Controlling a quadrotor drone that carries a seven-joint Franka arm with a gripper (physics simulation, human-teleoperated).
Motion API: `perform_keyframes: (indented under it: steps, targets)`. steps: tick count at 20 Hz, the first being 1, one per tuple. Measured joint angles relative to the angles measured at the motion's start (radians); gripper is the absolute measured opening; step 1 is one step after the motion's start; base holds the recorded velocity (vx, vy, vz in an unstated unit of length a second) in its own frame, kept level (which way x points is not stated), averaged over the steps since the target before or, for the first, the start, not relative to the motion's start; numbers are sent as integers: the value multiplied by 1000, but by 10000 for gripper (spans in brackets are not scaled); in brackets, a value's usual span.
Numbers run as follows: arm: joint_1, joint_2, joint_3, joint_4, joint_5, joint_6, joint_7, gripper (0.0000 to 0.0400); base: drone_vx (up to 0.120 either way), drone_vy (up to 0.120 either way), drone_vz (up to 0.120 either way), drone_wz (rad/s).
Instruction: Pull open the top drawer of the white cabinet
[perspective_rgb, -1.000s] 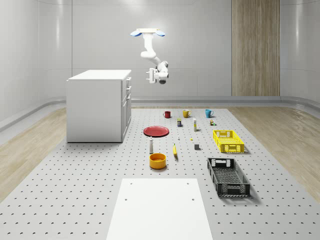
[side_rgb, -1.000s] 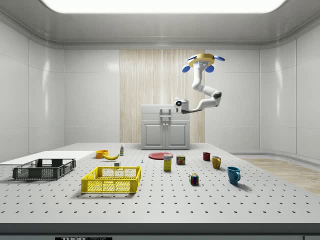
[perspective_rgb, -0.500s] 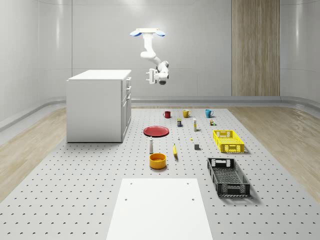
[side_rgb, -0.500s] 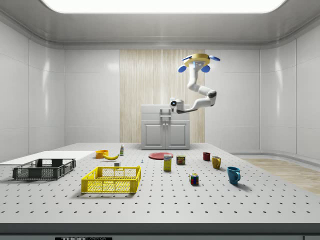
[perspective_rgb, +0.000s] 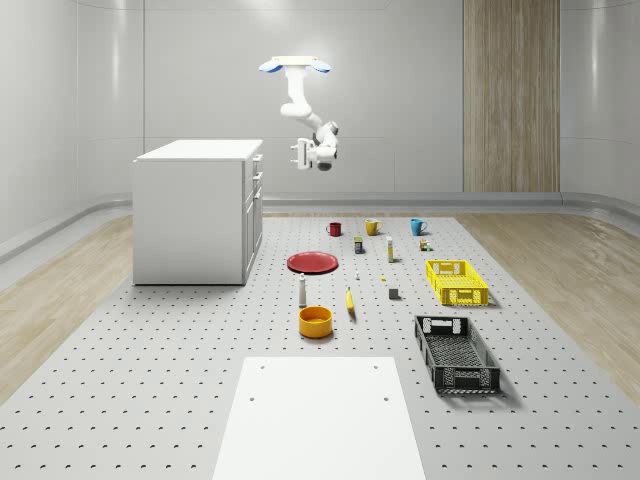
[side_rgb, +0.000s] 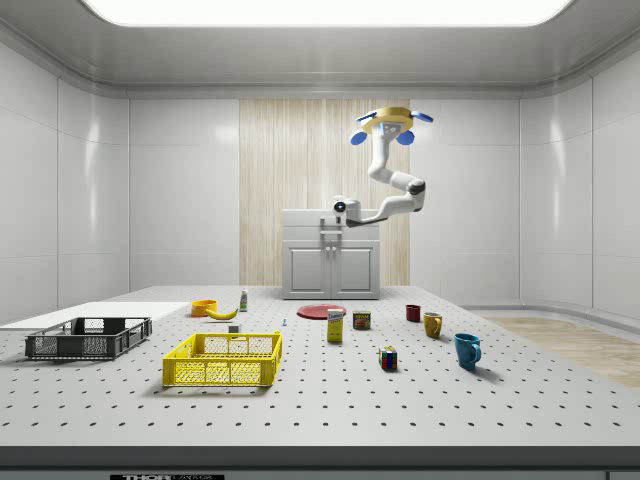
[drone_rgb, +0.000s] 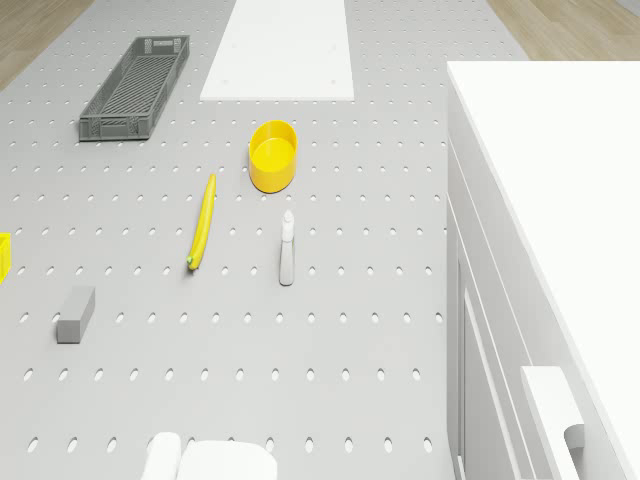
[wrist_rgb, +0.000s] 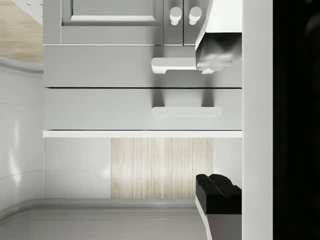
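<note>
The two-finger gripper (wrist_rgb: 218, 117) is spread wide and empty, held apart from the white cabinet's (perspective_rgb: 195, 210) top-drawer bar handle (wrist_rgb: 186, 111) at frame centre; the lower handle could be caught if height is misjudged while the quadrotor drone (perspective_rgb: 294, 67) hovers beside it.

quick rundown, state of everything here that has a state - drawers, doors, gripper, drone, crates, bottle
top drawer: shut, handle untouched
second drawer: shut
cabinet doors: shut
gripper: open, facing the drawer fronts, apart from them
drone: hovering beside the white cabinet, above the floor
yellow crate: upright, nothing seen in it
black crate: upright, nothing seen in it
yellow bowl: upright, empty
bottle: standing
banana: lying flat
</note>
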Motion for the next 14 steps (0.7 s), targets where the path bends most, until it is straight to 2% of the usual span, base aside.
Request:
perform_keyframes:
  steps: [14]
  targets:
    - [39,1,112,-87,97,146,-24,305,0,0,0,0]
